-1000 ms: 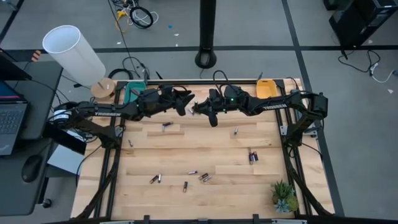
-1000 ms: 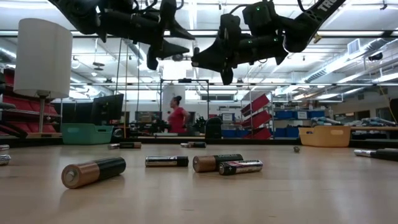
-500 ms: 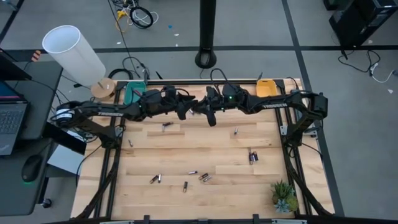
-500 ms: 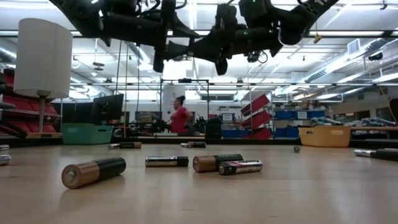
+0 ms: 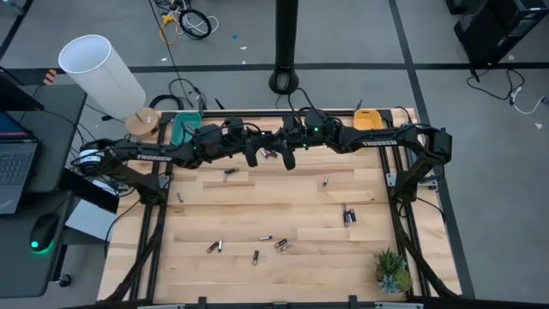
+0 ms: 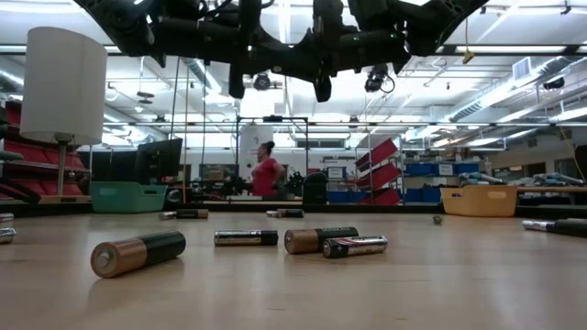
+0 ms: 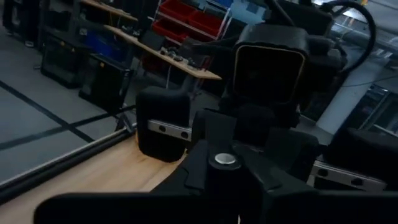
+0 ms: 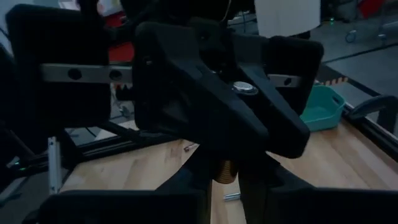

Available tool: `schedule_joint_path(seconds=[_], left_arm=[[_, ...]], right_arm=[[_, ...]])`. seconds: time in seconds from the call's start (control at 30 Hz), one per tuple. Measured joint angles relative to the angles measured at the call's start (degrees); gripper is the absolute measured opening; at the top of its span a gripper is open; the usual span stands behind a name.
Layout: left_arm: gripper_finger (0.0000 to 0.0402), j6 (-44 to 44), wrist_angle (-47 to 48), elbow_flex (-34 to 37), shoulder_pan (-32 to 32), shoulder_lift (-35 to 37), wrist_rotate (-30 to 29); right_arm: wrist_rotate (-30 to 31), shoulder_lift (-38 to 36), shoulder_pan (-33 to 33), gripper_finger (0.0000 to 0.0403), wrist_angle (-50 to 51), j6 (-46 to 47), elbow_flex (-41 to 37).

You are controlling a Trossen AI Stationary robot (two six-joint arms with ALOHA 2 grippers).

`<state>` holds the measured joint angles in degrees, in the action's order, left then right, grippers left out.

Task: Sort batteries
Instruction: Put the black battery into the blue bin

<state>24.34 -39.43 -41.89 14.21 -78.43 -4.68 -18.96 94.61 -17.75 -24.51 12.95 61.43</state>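
One battery (image 8: 224, 169), copper-coloured with a silvery end cap, hangs in the air over the table's far middle. My left gripper (image 5: 262, 155) and my right gripper (image 5: 278, 154) meet there, fingertip to fingertip, both shut on it. In the low view they show high above the table (image 6: 293, 69). Several other batteries lie flat on the wooden table (image 5: 283, 202), among them ones at mid-left (image 5: 230, 172), at the right (image 5: 348, 215) and near the front (image 6: 138, 253). My left gripper pinches the battery between its two fingers just below the silvery end cap (image 7: 225, 159), coming level from the table's left. The battery is clear of the table. My right gripper pinches the battery's copper-coloured part (image 8: 224, 169) between its two fingers, coming about level from the table's right. The left gripper's fingers (image 8: 186, 99) cover the battery's middle. The battery stands roughly upright between the two holds.
A teal tray (image 5: 184, 129) stands at the far left corner and an orange tray (image 5: 367, 122) at the far right. A white lamp (image 5: 103, 73) stands off the far left corner, and a small plant (image 5: 391, 270) at the near right corner.
My right gripper has risen and gone toward my left gripper with the battery until the fingertips met. My left gripper, open a second ago, has shut on the battery while keeping its place.
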Motion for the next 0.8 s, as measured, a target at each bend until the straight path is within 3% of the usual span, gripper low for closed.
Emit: schedule_joint_path(seconds=[0.23,0.37,0.57,0.8], left_arm=[[0.0053,1.83,1.32,0.0,0.64,-0.02,-0.11],[0.0053,1.84,5.92,0.07,2.4,1.42,0.56],[0.0053,0.08,27.3,0.07,6.8,5.95,-1.87],[0.0053,6.71,61.93,0.04,15.42,8.71,-16.06]], right_arm=[[2.58,0.0,0.05,0.0212,1.65,-0.92,0.1],[3.45,-0.02,-0.11,0.0261,5.41,-0.82,0.2],[5.75,-0.02,-0.04,0.0268,11.78,-1.75,0.2],[6.05,-0.04,0.14,0.0255,14.08,-2.64,0.2]])
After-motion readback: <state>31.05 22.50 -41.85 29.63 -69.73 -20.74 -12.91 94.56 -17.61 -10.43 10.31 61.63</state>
